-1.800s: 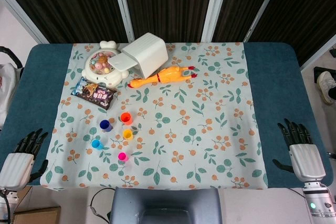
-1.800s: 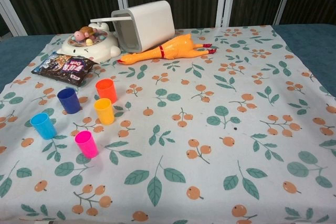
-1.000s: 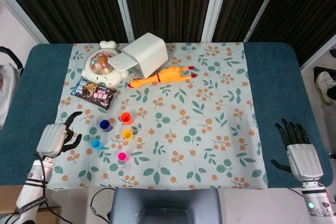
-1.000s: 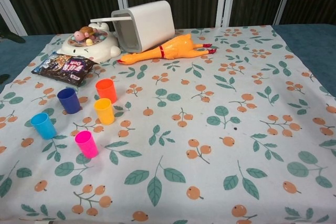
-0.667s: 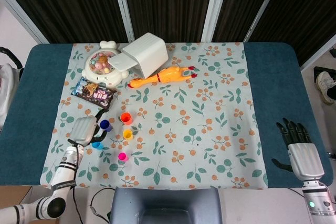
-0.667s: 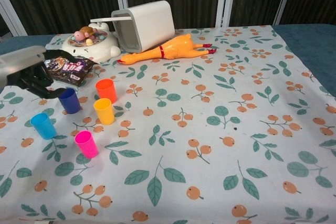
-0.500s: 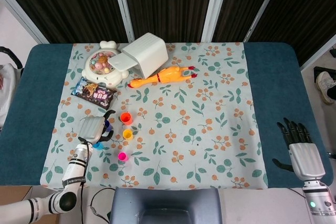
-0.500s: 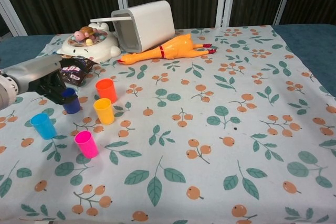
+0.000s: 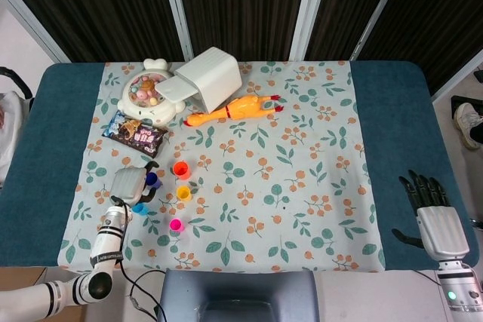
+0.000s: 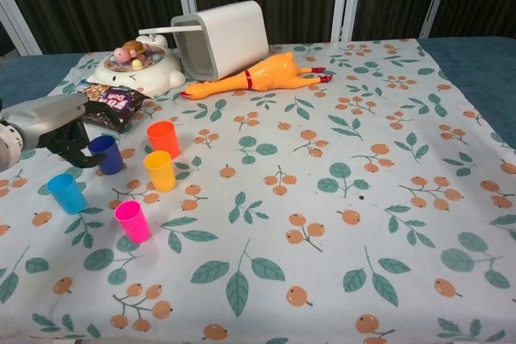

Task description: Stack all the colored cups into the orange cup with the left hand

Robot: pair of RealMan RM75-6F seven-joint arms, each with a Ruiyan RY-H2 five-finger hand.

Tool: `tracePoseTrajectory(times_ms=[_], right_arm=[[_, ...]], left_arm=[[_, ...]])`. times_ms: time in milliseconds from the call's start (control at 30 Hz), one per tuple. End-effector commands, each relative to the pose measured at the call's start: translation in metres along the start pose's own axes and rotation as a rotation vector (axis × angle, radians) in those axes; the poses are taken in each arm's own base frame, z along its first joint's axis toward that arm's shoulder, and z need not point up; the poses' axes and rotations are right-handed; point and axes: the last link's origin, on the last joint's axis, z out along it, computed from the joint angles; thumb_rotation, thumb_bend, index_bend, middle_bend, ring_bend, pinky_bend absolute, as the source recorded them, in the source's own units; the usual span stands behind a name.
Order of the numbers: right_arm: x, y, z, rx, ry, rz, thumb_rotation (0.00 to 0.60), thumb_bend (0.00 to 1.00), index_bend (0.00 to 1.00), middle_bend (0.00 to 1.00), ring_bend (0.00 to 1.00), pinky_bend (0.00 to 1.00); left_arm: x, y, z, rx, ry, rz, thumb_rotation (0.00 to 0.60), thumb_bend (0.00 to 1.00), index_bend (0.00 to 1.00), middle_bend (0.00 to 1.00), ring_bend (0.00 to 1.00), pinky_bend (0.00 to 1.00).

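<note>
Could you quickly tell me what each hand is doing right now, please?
Left hand: fingers curled beside the dark blue cup; a grip cannot be told.
Right hand: open, holding nothing.

Dark slatted panels (image 9: 241,5) behind table (image 9: 392,111)

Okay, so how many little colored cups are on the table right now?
5: orange cup farthest back, yellow cup before it, dark blue cup by the left robot hand, light blue cup far left, pink cup nearest.

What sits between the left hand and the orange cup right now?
The dark blue cup lies between the left hand and the orange cup, close against the fingers; clearest in the chest view.
</note>
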Motion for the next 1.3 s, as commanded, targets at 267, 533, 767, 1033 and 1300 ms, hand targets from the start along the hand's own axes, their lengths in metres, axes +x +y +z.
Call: tracePoseTrajectory(times_ms=[267,533,767,1033,1300], right_arm=[[0.000,0.000,0.000,0.004,-0.006,0.001,0.600,0.20,0.00,0.00,0.00,0.00],[0.001,0.000,-0.001,0.006,-0.006,0.006,0.600,0.21,0.00,0.00,0.00,0.00],[0.001,0.001,-0.002,0.008,-0.010,0.011,0.600,0.21,0.00,0.00,0.00,0.00],[0.002,0.001,-0.002,0.010,-0.014,0.009,0.600,0.21,0.00,0.00,0.00,0.00],[0.006,0.004,-0.004,0.010,-0.006,0.023,0.600,0.21,0.00,0.00,0.00,0.00]], left_arm=[[-0.003,-0.008,0.005,0.020,-0.002,0.006,0.600,0.36,0.40,1.00,1.00,1.00],[-0.005,-0.008,0.007,0.018,-0.003,-0.008,0.600,0.36,0.45,1.00,1.00,1.00],[0.020,0.000,0.009,-0.009,0.081,-0.084,0.600,0.36,0.48,1.00,1.00,1.00],[0.057,0.036,0.014,-0.067,0.151,-0.149,0.600,0.35,0.47,1.00,1.00,1.00],[0.044,0.062,0.019,-0.078,0.114,-0.088,0.600,0.35,0.47,1.00,1.00,1.00]])
